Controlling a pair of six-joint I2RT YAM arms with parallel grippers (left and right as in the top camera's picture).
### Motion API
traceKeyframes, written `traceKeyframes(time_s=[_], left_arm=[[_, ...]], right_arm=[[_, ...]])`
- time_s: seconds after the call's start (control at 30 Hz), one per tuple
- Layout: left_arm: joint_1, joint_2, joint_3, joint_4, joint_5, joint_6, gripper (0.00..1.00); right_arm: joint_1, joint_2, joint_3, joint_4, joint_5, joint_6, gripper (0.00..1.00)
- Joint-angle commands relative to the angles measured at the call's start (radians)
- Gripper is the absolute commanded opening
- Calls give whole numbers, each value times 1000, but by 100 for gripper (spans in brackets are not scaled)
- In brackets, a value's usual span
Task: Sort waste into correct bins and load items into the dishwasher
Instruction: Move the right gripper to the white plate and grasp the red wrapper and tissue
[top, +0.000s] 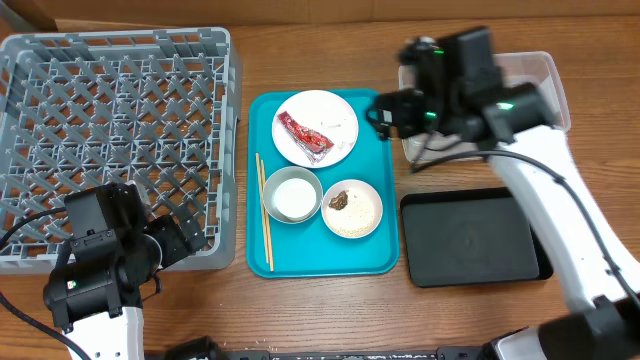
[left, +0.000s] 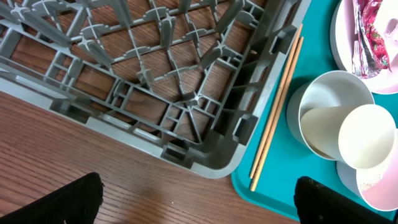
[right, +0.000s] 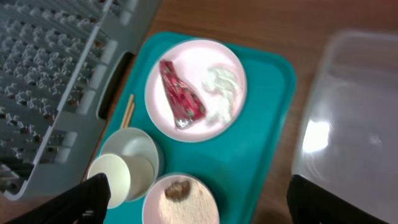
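Observation:
A white plate (top: 335, 115) on the teal tray holds a red snack wrapper (top: 303, 133) and a white tissue (right: 222, 99). A small bowl (top: 292, 194) has a white paper cup (left: 367, 137) lying in it. A pink bowl (top: 352, 208) holds rice and a brown scrap (top: 338, 200). Two chopsticks (top: 263, 212) lie along the tray's left side. The grey rack (top: 120, 130) stands at the left. The clear tub (top: 540, 85) and the black tray (top: 470, 237) are at the right. My left gripper (left: 199, 205) is open over the table by the rack's near corner. My right gripper (right: 208, 205) is open above the tray's right part.
The teal tray (top: 300, 255) sits between the rack and the two bins. The rack's near right corner (left: 186, 124) almost touches the teal tray's edge. Bare wood table shows in front of the rack.

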Motion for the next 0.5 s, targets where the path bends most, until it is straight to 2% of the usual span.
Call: traceKeyframes(time_s=[0.0, 0.1, 0.47], left_arm=[[5, -1, 26, 0, 12, -17, 100], [5, -1, 26, 0, 12, -18, 100], [5, -1, 26, -1, 12, -17, 100]], right_arm=[[74, 62, 34, 77, 156, -40, 93], [111, 143, 34, 166, 224, -43, 93], [128, 415, 33, 391, 220, -42, 89]])
